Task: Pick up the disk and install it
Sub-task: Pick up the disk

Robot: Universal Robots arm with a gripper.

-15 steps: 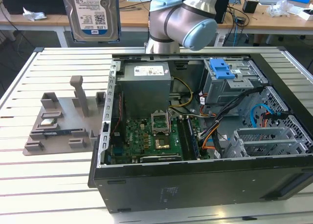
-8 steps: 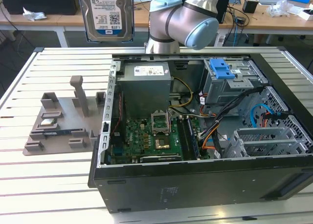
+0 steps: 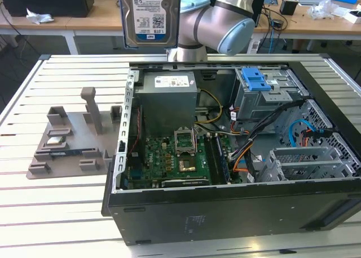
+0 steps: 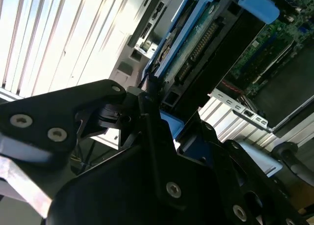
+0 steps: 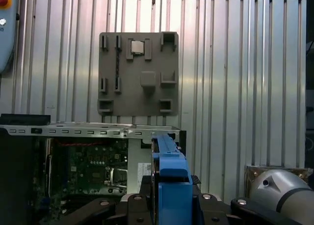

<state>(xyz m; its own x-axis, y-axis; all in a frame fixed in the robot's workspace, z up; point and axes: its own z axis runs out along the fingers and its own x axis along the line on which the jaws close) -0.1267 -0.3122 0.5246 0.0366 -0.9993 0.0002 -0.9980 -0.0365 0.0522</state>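
The disk (image 3: 149,16) hangs upright high above the back of the open computer case, its white and blue label facing the exterior view. In the first wrist view its bright blue carrier (image 5: 170,161) stands edge-on between the black fingers of my gripper (image 5: 170,188), which is shut on it. The second wrist view shows the disk's (image 4: 196,43) circuit-board side and blue frame running away from the gripper (image 4: 159,112). The grey arm (image 3: 223,24) reaches in from the exterior view's right, behind the disk.
The open computer case (image 3: 225,207) lies on the slatted metal table (image 3: 56,213). Inside are the grey power supply box (image 3: 168,100), the motherboard (image 3: 175,162) and a blue-handled drive cage (image 3: 256,80). A grey fixture plate (image 3: 73,139) sits to the exterior view's left.
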